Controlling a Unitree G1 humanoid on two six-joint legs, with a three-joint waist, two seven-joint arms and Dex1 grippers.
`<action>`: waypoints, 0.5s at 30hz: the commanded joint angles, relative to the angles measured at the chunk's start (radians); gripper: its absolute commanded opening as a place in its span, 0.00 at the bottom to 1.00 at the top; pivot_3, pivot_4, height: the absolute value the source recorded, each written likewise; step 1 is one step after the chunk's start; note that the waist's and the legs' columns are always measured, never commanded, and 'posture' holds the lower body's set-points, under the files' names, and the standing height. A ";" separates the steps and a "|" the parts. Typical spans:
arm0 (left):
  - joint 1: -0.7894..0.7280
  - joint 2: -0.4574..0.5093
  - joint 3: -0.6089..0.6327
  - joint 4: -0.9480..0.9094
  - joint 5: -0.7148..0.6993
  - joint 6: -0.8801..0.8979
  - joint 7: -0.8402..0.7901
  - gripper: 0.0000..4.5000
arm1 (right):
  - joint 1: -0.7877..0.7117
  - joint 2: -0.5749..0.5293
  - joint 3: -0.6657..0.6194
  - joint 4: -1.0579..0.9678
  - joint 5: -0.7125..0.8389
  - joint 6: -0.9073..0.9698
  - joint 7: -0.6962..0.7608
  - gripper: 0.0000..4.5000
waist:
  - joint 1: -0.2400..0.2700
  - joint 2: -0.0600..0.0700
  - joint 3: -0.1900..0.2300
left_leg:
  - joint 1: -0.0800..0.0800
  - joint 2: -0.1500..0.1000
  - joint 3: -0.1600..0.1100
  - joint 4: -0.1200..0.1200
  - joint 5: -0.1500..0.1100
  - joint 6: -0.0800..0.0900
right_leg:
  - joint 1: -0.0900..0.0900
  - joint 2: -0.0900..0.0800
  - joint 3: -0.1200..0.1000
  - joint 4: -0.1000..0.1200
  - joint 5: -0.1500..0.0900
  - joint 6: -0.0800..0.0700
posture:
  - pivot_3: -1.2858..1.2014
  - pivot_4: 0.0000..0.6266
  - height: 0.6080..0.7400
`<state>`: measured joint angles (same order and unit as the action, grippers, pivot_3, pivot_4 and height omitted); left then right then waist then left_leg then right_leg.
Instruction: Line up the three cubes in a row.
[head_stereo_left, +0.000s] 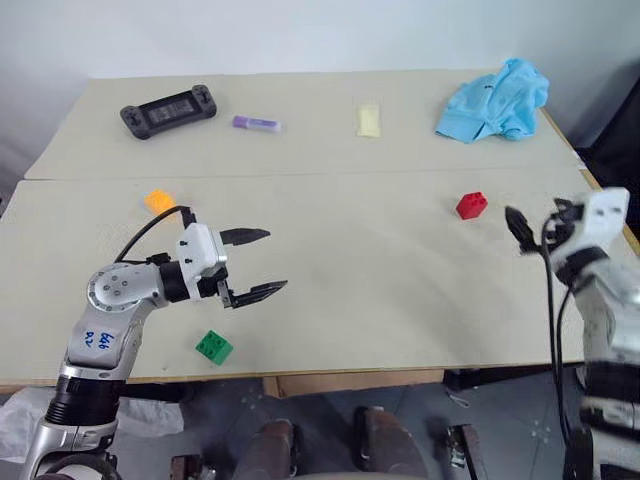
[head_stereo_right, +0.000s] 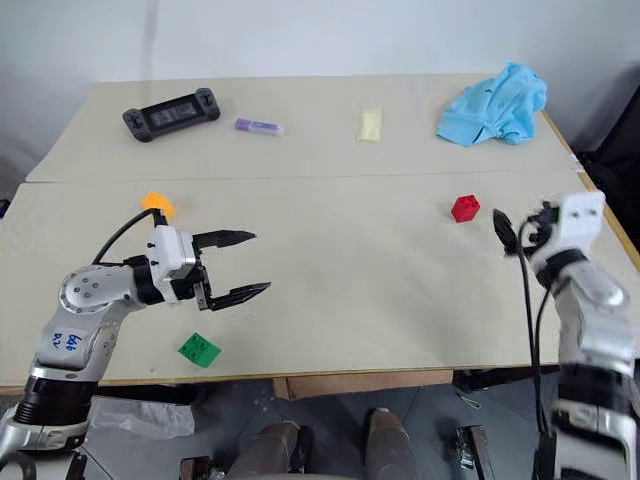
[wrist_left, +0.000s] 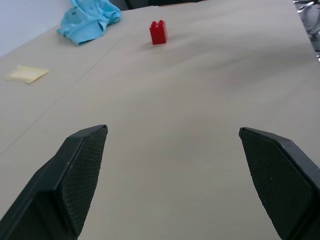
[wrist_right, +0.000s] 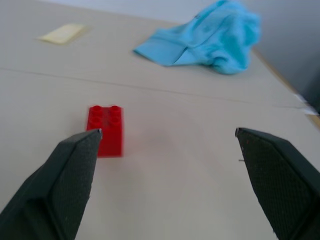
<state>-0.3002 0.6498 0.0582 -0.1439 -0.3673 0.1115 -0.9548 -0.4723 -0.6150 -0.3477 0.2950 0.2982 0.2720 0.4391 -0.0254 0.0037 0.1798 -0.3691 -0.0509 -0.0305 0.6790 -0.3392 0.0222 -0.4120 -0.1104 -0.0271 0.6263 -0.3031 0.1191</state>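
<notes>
1. The left gripper (head_stereo_left: 256, 264) is hanging over the near left of the table (head_stereo_left: 380, 280) with its jaws spread wide and nothing between them, pointing to the right across bare tabletop.
2. The right gripper (wrist_right: 165, 180) is hovering near the table's right edge, jaws likewise wide apart and gripping nothing, facing the red brick (wrist_right: 105, 130), which is lying just beyond its left finger.
3. The three cubes are sitting well apart: the orange brick (head_stereo_left: 159, 201) at the far left, the green brick (head_stereo_left: 213, 347) near the front edge below the left gripper, the red one at the right.
4. Judging by this spread, no row is forming yet; all three are waiting to be gathered.
5. No containers are showing; a game controller (head_stereo_left: 168, 108), purple tube (head_stereo_left: 257, 124), pale yellow packet (head_stereo_left: 369, 120) and blue cloth (head_stereo_left: 495, 100) are lying along the far side.
</notes>
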 joint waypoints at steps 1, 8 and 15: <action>-0.002 0.001 0.016 -0.017 0.002 -0.022 0.006 1.00 | -0.097 0.012 0.016 0.083 -0.001 0.067 -0.031 1.00 | 0.004 0.000 0.000 | 0.000 0.000 0.000 0.000 0.000 0.000 | 0.000 0.000 0.000 0.000 0.000 0.000 | 0.52 0.24 1.00; 0.086 0.020 0.024 -0.118 -0.048 0.081 0.015 1.00 | -0.354 0.026 0.115 0.539 -0.126 -0.085 -0.053 1.00 | 0.004 0.000 0.000 | -0.002 -0.002 0.000 0.000 -0.001 0.002 | 0.000 -0.001 0.000 0.000 0.001 0.001 | 0.52 0.24 1.00; 0.102 0.019 0.037 -0.136 -0.026 0.089 0.041 1.00 | -0.425 0.035 0.145 0.679 -0.144 -0.155 0.024 0.71 | -0.001 0.000 0.000 | -0.003 -0.002 -0.001 0.000 -0.001 0.002 | 0.000 -0.002 -0.001 0.000 0.001 0.001 | 0.52 0.24 1.00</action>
<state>-0.1971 0.6578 0.0688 -0.2499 -0.3908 0.2072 -0.9231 -0.8716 -0.5727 -0.1984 0.9768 0.1565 0.1489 0.4483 -0.0263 0.0037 0.1798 -0.3717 -0.0528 -0.0316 0.6787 -0.3404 0.0245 -0.4122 -0.1119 -0.0284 0.6260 -0.3026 0.1200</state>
